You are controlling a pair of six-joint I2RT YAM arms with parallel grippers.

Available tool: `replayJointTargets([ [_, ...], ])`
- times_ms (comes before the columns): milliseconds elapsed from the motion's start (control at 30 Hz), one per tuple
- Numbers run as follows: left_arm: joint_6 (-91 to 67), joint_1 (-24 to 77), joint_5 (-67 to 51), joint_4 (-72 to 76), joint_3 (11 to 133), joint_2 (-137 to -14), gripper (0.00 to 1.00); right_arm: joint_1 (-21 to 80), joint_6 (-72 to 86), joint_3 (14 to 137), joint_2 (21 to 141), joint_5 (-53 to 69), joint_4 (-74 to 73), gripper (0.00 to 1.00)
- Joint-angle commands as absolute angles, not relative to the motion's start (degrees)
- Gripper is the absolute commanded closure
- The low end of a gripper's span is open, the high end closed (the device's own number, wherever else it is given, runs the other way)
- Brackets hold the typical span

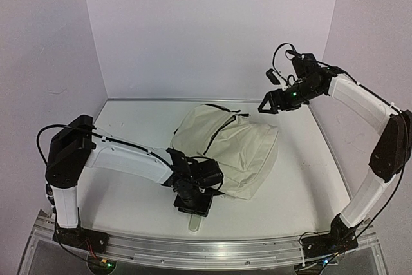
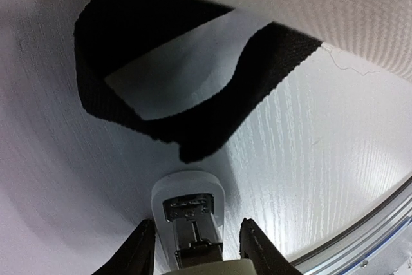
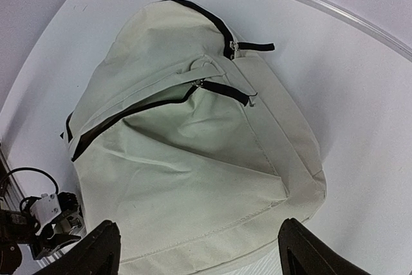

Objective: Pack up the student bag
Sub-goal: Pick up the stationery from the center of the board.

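- The student bag (image 1: 228, 149) lies front side up and slumped at the middle of the table (image 1: 302, 178), a little toward the far side.
- Its long axis runs far to near and slants rightward at the near end. The zipped top end points to the far side and the base seam to the near right.
- The main zip (image 3: 209, 17) and the front pocket zip (image 3: 132, 114) show as black lines. The inside is hidden, so what the bag holds cannot be told.
- A black strap loop (image 2: 193, 140) comes out from under the bag's near edge onto the table.
- The left gripper (image 1: 193, 205) is low at that near edge. Its fingers stand apart on either side of a small white item with a metal clip (image 2: 187, 192) lying on the table, and a gap shows beside the item.
- The right gripper (image 1: 269, 104) is raised over the bag's far right, jaws wide apart.
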State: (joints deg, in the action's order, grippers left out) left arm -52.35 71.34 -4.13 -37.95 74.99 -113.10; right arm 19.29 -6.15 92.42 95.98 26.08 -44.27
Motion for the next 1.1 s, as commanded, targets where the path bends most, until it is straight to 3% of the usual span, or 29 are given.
replayJointTargets([
  [0,-45.8,71.6,-1.6,-44.3,79.4,-116.8,0.56,19.2,-6.4,92.4,95.0,25.3,-43.5,0.16],
  [300,-49.0,73.7,-6.1,-48.1,80.5,-122.2,0.65,19.2,-6.5,92.3,95.5,24.8,-43.5,0.16],
  [500,-50.8,74.2,1.9,-55.1,84.4,-125.7,0.77,19.3,-6.2,92.6,96.1,25.1,-43.5,0.16],
  [633,-50.8,75.5,6.9,-62.2,90.1,-130.2,0.72,19.4,-6.2,92.9,96.7,24.8,-43.5,0.16],
  [800,-50.4,75.4,-2.0,-52.6,84.5,-128.6,0.65,19.4,-6.1,93.4,97.1,24.9,-43.5,0.16],
  [1067,-49.7,73.8,-10.3,-42.8,78.1,-127.3,0.65,19.4,-5.8,93.9,97.8,25.3,-43.5,0.16],
])
